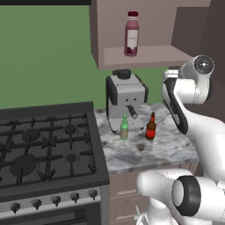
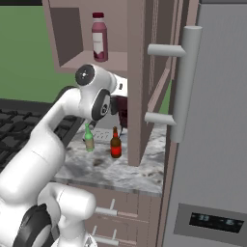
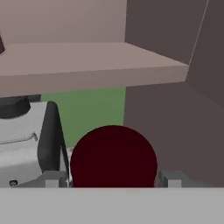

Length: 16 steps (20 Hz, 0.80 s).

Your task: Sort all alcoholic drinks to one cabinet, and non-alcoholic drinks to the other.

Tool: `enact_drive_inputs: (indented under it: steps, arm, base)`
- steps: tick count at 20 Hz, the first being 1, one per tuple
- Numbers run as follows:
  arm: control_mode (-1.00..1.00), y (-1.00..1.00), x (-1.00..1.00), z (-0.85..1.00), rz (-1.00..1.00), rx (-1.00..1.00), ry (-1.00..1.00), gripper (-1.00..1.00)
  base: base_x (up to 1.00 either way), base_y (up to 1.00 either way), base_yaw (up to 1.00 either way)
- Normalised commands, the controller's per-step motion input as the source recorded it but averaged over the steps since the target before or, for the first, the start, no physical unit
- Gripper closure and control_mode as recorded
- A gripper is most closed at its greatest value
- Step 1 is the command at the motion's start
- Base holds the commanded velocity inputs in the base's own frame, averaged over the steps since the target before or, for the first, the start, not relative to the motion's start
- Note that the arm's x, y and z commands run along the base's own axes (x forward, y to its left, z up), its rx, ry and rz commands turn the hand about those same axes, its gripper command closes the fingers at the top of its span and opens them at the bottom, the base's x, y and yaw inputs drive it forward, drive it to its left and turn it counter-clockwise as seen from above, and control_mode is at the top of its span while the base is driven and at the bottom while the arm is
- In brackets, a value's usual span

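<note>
**Maroon bottle between the fingers, under the cabinet shelf**

While you look along the hand, you have the dark maroon bottle (image 3: 113, 156) right in front of you, its round dark top sitting between the two finger tips of the gripper (image 3: 113, 180). The jaws stand wide, one tip at each side of the bottle and hard against it as far as you can see, so the pincer grips the maroon bottle (the contact itself is cropped at the bottom edge). In the right base view you find the same bottle (image 2: 122, 110) as a dark shape just past the arm's wrist, beside the cabinet's side panel (image 2: 136, 82).

Below and further out, on the marble counter (image 1: 167, 151), you see the amber-brown bottle (image 1: 150, 127) and the slimmer green bottle (image 1: 124, 128) standing upright, near each other but apart. Just behind them sits the coffee machine (image 1: 125, 100). To their left lies the stove (image 1: 44, 147).

Highest and farthest, the pink bottle (image 1: 131, 34) stands upright on the shelf of the open cabinet (image 1: 145, 56), toward its back.
</note>
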Motion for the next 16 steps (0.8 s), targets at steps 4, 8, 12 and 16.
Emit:
enact_drive_inputs:
  steps: [4, 8, 12, 16]
  arm:
    - [-1.00, 0.12, -0.34, 0.42, 0.00, 0.00, -0.02, 1.00]
    - [-1.00, 0.09, -0.33, 0.42, 0.00, 0.00, 0.00, 1.00]
    - [-1.00, 0.11, -0.32, 0.40, 0.00, -0.01, 0.00, 1.00]
    - [-1.00, 0.12, -0.31, 0.36, 0.00, -0.01, 0.00, 1.00]
  base:
    - [0.00, 0.00, 0.00]
    - [0.00, 0.00, 0.00]
    - [0.00, 0.00, 0.00]
    - [0.00, 0.00, 0.00]
